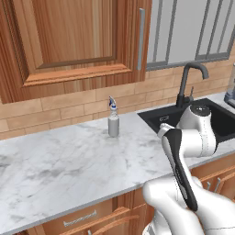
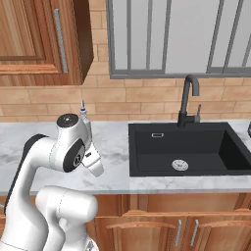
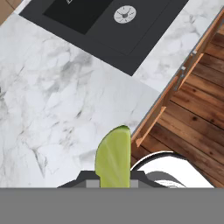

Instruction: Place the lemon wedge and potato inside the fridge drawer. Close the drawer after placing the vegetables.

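A yellow-green lemon wedge (image 3: 114,158) stands pinched in the pincer (image 3: 113,183), its curved rind rising from between the two dark tips, which are clamped together on its lower end. Seen from the hand, the wedge hangs above the white marble counter (image 3: 57,100) close to the front edge, where the stone gives way to wooden cabinet fronts (image 3: 175,94) and a plank floor (image 3: 197,131) below. Farther off across the counter lies the black sink (image 3: 100,26) with its round metal drain (image 3: 124,14). From the base cameras, the white arm (image 1: 188,137) is folded over the counter just left of the sink, a black faucet (image 2: 188,100) rising behind the basin. A small spray bottle (image 1: 113,118) stands upright on the marble near the brick backsplash, under a wooden wall cabinet (image 1: 69,41) and beside a grey-framed window (image 2: 181,37).
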Tool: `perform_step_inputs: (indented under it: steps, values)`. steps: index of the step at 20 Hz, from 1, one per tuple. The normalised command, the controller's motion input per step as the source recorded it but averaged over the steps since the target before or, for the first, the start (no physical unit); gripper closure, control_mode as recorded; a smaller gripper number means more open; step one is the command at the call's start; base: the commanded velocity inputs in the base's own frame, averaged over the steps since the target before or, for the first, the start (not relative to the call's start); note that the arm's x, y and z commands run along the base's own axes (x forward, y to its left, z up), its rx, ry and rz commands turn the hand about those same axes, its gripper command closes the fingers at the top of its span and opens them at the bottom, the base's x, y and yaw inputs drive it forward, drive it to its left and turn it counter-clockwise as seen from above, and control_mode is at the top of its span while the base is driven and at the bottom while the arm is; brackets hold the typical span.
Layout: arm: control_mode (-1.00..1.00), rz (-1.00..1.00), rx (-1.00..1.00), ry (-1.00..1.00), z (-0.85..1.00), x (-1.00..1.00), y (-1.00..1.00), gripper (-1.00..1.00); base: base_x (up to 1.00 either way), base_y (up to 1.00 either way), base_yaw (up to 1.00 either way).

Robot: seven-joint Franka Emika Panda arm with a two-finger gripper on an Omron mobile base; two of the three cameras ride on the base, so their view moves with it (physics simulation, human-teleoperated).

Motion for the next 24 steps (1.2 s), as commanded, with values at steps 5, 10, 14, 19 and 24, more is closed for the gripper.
perform_step_inputs:
  steps: [5, 10, 14, 19, 24]
  values:
    - [-1.0, -0.08, 0.02, -0.02, 0.0, -0.03, -0.31, 1.0, 0.0, 0.0, 0.0]
    - [1.0, -0.12, 0.03, 0.0, -0.01, -0.11, -0.33, 1.0, -0.3, -0.6, -0.21]
    - [1.0, 0.0, 0.0, 0.0, 0.0, 0.0, 0.0, 1.0, -0.43, -1.0, -0.32]
    - [1.0, 0.0, 0.0, 0.0, 0.0, 0.0, 0.0, 1.0, -0.19, -1.0, -0.3]
    - [1.0, 0.0, 0.0, 0.0, 0.0, 0.0, 0.0, 1.0, 0.0, -1.0, -0.24]
